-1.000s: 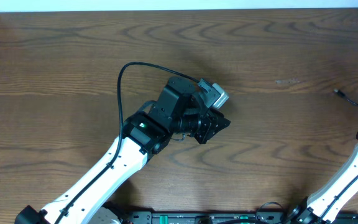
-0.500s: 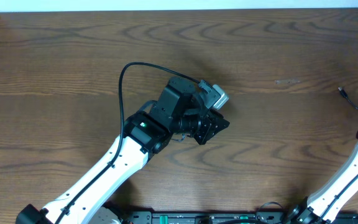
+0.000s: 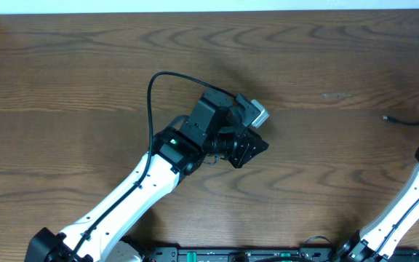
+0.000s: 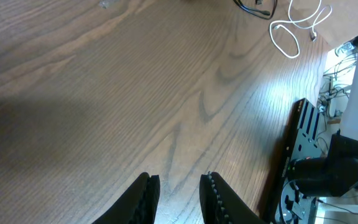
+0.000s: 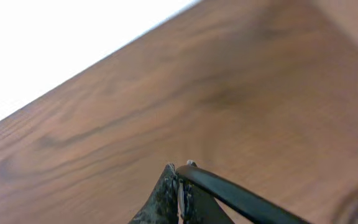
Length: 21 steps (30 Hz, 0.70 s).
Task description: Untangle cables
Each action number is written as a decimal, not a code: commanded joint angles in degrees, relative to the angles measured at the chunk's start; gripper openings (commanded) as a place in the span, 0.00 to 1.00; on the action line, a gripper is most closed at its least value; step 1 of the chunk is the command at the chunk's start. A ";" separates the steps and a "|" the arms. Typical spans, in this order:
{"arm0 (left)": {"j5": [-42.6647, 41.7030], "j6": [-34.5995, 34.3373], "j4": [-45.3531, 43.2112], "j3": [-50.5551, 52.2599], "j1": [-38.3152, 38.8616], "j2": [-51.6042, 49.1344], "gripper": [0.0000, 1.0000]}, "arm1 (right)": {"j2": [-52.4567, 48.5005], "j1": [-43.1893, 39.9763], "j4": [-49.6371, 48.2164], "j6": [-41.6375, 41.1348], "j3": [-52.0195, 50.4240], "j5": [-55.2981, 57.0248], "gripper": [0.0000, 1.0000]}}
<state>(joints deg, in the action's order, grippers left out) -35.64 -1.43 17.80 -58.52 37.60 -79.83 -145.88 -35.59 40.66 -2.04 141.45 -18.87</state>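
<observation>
Above the wooden table (image 3: 64,73) the left gripper (image 4: 180,182) hovers empty, fingers slightly apart. The right gripper (image 5: 178,169) is pinched on a black cord (image 5: 241,196) at the right edge, a white cord (image 4: 294,31) loose nearby.

Dark wood-grain desk (image 3: 64,65). A looped white cord (image 4: 284,23) and a thin black cord (image 4: 257,9) rest together near its right edge.

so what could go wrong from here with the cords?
1. The right gripper pinches the black cord only at its fingertips, so it may slip out.
2. The left gripper is open, holding nothing, away from the white cord. A pull might drag that cord along rather than free it.
</observation>
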 commanded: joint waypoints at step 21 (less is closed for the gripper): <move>0.31 1.01 0.13 -0.28 0.09 -1.03 0.27 | -0.37 -0.33 0.22 17.49 0.13 -25.86 0.01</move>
<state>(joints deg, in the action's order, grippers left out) -35.62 -1.41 17.80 -58.52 37.63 -80.34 -145.88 -35.40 41.17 17.65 141.45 -51.11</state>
